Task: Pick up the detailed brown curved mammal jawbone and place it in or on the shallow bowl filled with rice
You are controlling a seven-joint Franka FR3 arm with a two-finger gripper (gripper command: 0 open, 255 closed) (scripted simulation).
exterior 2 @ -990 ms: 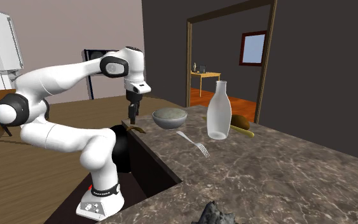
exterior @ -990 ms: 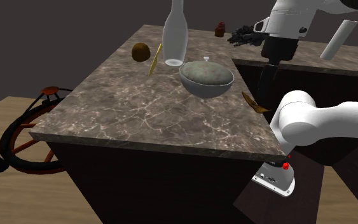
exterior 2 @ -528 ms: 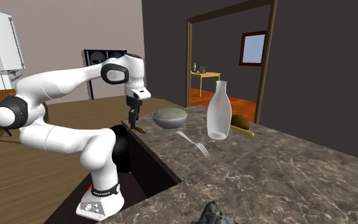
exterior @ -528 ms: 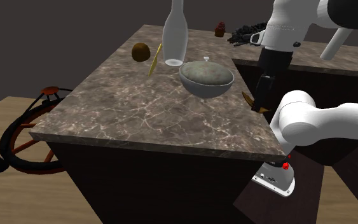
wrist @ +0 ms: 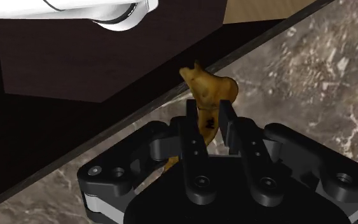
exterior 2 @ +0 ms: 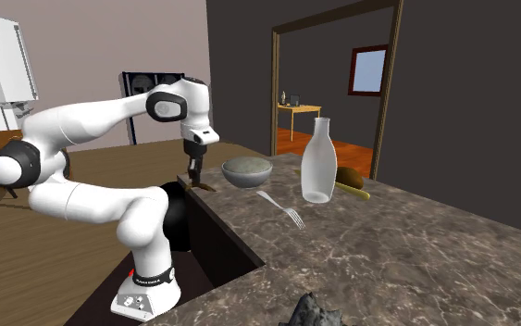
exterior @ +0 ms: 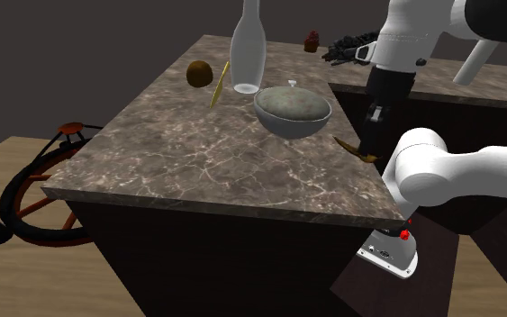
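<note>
Fingers (wrist: 192, 124) tight on the jawbone (wrist: 210, 92)

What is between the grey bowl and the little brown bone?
Nothing sits there. In the shoulder view, only bare marble countertop lies between the bowl and the jawbone.

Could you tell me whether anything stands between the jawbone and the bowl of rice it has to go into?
Nothing visible does. The end effector clasps the brown jawbone at the countertop edge; only bare surface lies between it and the grey bowl. The bottle stands beyond the bowl, off the path.
</note>
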